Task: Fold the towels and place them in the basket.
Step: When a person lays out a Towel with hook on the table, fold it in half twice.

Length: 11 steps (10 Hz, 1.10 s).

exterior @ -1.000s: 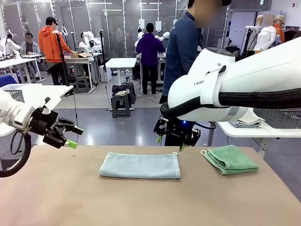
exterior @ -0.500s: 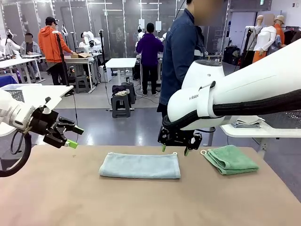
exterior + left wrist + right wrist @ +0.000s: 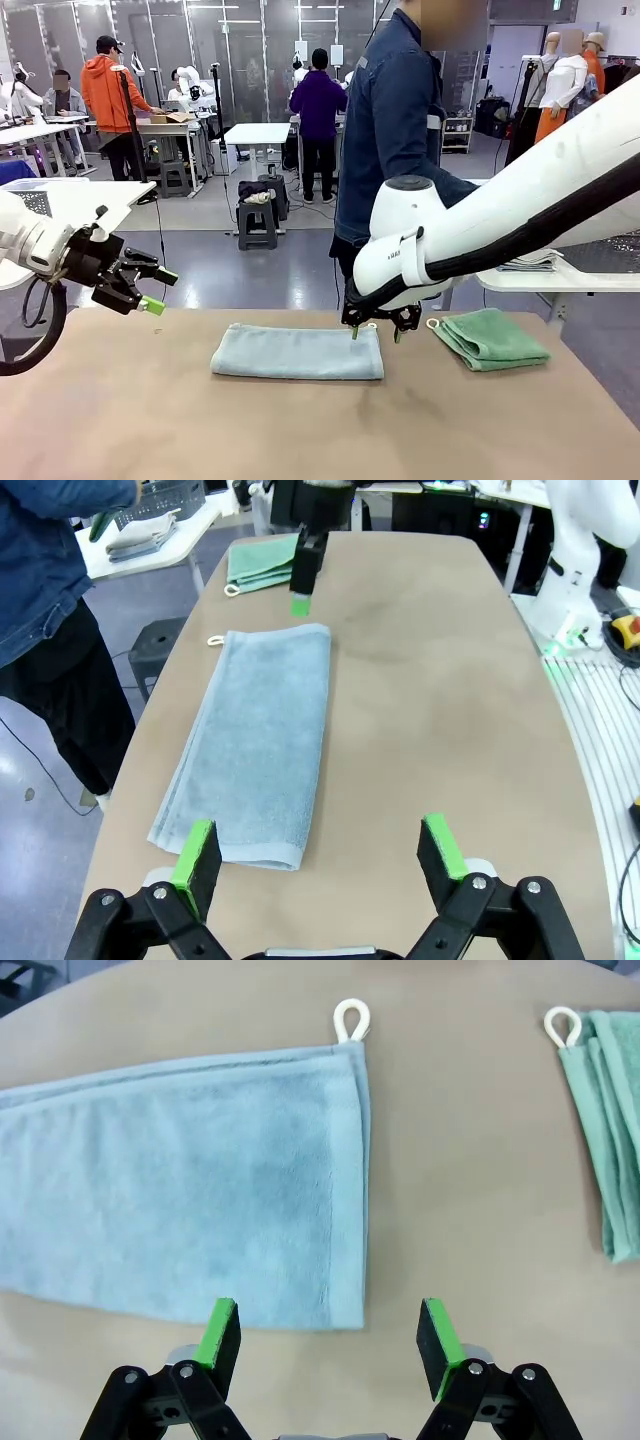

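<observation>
Both arms' fingers apart; green towel [image 3: 490,338] lies beside blue towel [image 3: 298,352], unobstructed.

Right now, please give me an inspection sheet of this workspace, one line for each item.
Surface: tan table, bare around the towels.
Job's things: grey-blue towel folded long, flat; mint green towel folded, to its right, apart.
Clutter: nothing seen.
Grippers: left pincer open, above the table's left end; right pincer open, above the blue towel's near right corner.
Cables: black cable looping at the left arm.
Surroundings: person at the far side.
</observation>
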Each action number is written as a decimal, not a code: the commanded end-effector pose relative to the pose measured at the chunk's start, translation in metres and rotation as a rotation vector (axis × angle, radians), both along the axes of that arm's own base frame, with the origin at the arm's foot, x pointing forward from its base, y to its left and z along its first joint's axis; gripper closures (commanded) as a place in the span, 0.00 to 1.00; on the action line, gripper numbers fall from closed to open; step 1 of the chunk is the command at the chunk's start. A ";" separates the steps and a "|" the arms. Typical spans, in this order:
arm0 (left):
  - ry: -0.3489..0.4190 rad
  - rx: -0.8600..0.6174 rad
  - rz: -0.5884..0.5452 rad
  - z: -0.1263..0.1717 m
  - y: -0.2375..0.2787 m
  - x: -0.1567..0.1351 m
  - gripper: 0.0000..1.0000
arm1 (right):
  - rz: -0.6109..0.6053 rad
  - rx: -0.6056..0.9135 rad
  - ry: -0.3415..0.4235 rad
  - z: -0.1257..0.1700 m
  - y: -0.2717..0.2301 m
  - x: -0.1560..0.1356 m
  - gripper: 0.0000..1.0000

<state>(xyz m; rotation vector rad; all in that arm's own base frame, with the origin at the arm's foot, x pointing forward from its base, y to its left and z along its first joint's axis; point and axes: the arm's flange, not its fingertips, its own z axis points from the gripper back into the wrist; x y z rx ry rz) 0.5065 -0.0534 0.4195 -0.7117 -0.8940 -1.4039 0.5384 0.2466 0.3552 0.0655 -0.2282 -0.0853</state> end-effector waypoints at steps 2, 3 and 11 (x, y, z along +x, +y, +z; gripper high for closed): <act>0.006 0.005 0.016 0.003 -0.001 -0.001 0.00 | -0.054 -0.028 -0.016 -0.026 0.019 0.019 0.11; 0.006 0.005 0.016 0.003 -0.001 -0.001 0.00 | -0.052 -0.034 -0.007 -0.034 0.020 0.022 0.11; 0.006 0.005 0.016 0.003 -0.001 -0.001 0.00 | -0.028 -0.016 -0.047 -0.071 0.013 0.032 0.31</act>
